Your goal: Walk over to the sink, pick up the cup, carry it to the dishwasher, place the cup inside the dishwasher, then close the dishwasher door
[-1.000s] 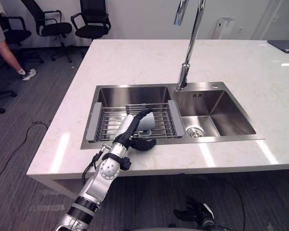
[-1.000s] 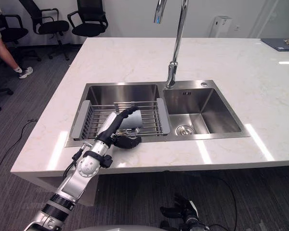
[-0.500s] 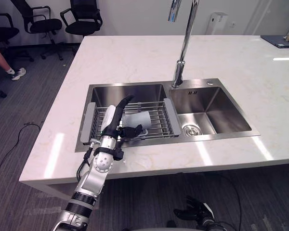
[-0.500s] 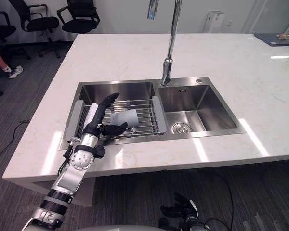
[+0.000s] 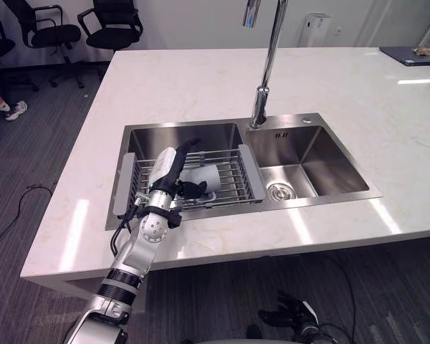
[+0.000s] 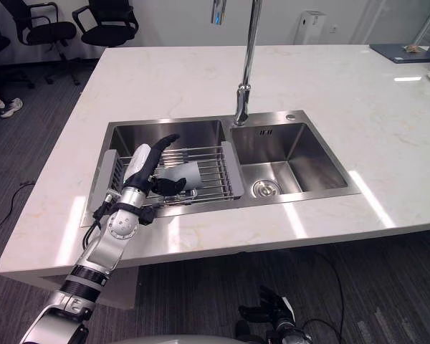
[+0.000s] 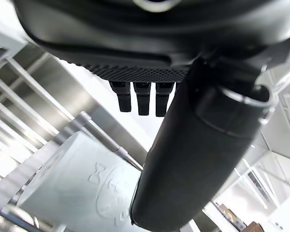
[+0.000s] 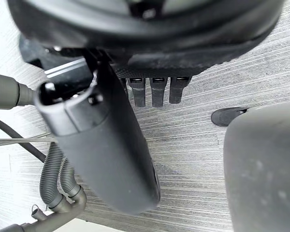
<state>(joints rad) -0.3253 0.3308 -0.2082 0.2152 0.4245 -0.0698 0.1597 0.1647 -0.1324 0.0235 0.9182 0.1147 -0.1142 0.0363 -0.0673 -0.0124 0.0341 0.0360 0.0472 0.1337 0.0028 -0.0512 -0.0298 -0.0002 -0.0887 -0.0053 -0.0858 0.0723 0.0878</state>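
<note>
- the cup (image 5: 204, 176) is lying on its side on the wire rack (image 5: 249, 170), in the left basin of the sink (image 5: 312, 161), and nothing's gripping it yet
- the left hand (image 5: 167, 166) hovers over that same basin, fingers straight and spread alongside the cup, thumb at its near side, not closed
- imo: settle the palm onto the cup's side, then wrap fingers and thumb round the body before lifting, since it'll probably roll on those bars
- the right hand (image 5: 290, 314) hangs loose, fingers relaxed, below the sink's front edge
</note>
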